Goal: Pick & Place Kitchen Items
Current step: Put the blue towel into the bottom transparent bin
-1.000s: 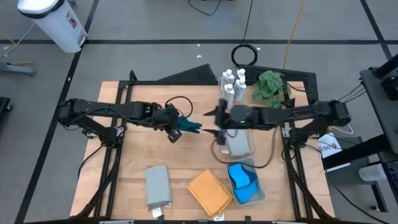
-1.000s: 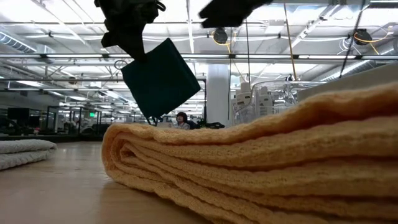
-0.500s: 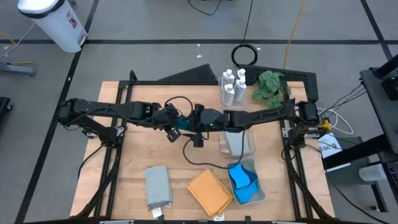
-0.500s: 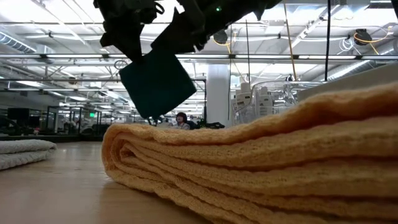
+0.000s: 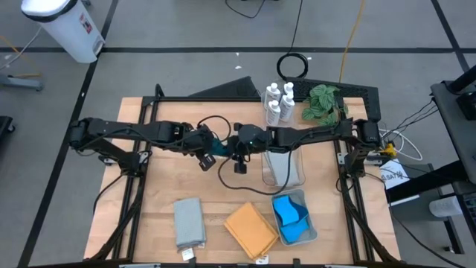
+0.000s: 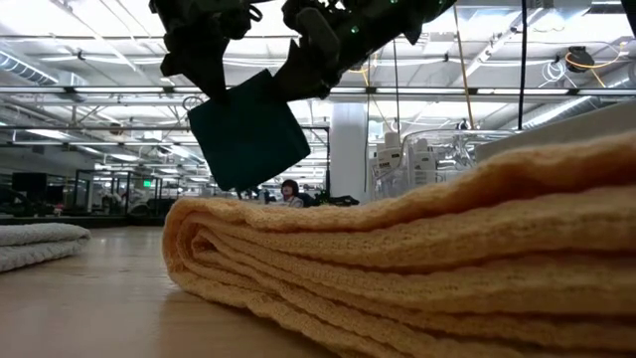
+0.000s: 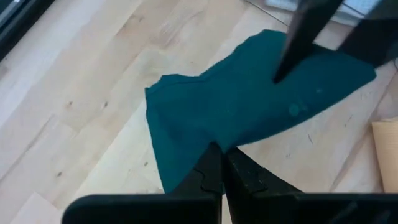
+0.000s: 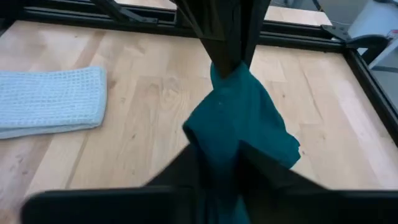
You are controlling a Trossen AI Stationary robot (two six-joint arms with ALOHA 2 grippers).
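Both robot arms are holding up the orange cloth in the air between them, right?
Not quite. The cloth held up between the left gripper and the right gripper is the dark teal-green cloth, not orange. The low view shows it hanging in the air. The orange cloth lies folded on the table, as the high view shows.

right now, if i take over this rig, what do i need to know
Left end effector: shut on the teal cloth, holding it in the air above mid-table.
Right end effector: closing on the same cloth's other end; grip not certain.
Grey cloth and orange cloth: lying on the table's front edge.
Blue sponges: in the tray.
White bottles: standing at the back beside the plant.
Clear bin: holds a folded light grey cloth.
Done: teal cloth lifted. Left: place it, then the rest.
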